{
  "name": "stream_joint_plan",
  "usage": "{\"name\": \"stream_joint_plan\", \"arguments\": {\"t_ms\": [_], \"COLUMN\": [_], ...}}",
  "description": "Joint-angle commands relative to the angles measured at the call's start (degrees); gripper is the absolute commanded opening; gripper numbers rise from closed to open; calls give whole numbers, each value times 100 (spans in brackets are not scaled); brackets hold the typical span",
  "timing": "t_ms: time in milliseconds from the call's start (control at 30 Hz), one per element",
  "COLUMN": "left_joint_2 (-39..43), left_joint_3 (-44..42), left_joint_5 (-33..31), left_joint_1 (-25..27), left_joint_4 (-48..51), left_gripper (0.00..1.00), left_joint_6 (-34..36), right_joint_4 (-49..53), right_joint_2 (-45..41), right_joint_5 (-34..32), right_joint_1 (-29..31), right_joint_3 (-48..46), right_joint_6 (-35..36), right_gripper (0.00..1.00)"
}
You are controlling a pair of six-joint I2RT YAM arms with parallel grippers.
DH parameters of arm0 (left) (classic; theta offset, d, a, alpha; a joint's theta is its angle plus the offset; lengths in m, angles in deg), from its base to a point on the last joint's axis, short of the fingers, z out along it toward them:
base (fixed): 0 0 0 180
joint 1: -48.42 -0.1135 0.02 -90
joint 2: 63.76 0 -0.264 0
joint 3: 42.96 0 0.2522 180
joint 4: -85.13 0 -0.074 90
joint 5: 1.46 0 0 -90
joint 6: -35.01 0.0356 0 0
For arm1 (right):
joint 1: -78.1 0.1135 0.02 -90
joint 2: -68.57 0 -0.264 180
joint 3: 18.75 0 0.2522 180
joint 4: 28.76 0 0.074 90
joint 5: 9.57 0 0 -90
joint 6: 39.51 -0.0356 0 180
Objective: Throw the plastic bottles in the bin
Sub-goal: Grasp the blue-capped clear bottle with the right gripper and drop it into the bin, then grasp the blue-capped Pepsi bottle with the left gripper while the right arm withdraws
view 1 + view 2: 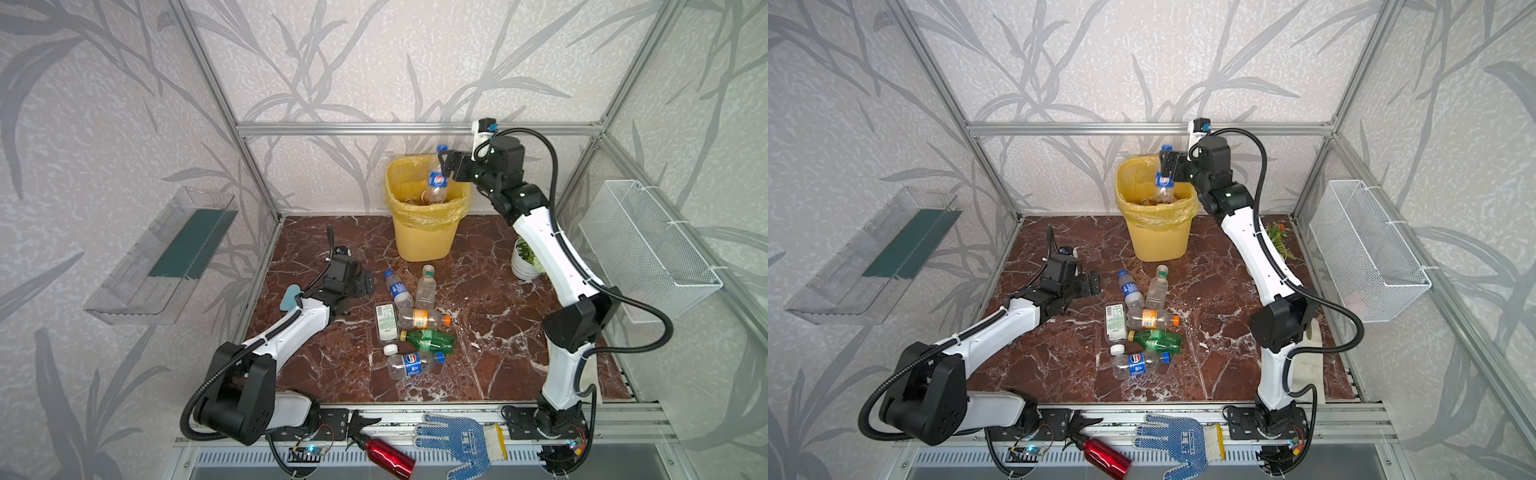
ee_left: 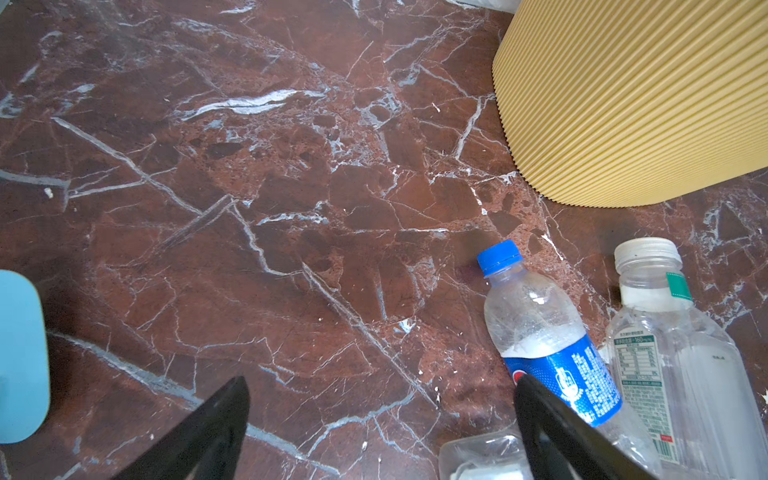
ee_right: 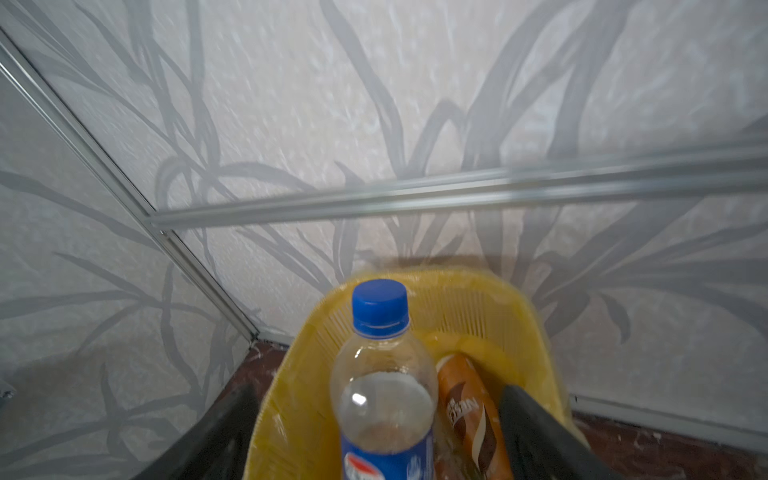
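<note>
Over the bin (image 1: 419,237), at its mouth, a blue-capped bottle (image 3: 384,374) stands with its long axis vertical, cap up and base dipping below the rim. The right pincer (image 1: 445,164) flanks it with jaws spread wide, clear of its sides. The other bottles (image 1: 415,320) lie flat, clustered mid-tabletop (image 1: 324,374). The left pincer (image 2: 382,384), also spread wide, sits just beside them.

Right claw (image 3: 380,392) raised high with jaws apart; left claw (image 2: 382,384) low, spread wide.
</note>
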State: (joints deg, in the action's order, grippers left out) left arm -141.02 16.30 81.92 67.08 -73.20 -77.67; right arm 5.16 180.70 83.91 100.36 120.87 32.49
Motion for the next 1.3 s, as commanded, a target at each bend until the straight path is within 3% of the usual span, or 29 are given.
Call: {"name": "stream_joint_plan", "arguments": {"t_ms": [0,233,500,933,1267], "left_joint_2": [40,-56,-326,-2086,-2846], "left_joint_3": [33,94,329,1722,2518], "left_joint_5": [11,187,775,1936,1540], "left_joint_1": [-20,-11,67,361,786], "left_joint_4": [41,0,-164,534,1417], "left_gripper": [99,99,97,89,87], "left_joint_6": [-17,-105,-413,-836,-879], "right_joint_4": [-411,-1106,-1558,-1975,-1867], "right_joint_2": [-929,-1933,-2681,-3945,-4714], "right_joint_5": [-223,-413,-307,-247,-348], "right_joint_1": [-3,-76,-417,-1049,-1413], "right_joint_3": [-384,-1639,-3290,-7164,-8853], "right_joint_6": [-4,113,-310,-1154,-1577], "right_gripper": [96,98,98,98,98]}}
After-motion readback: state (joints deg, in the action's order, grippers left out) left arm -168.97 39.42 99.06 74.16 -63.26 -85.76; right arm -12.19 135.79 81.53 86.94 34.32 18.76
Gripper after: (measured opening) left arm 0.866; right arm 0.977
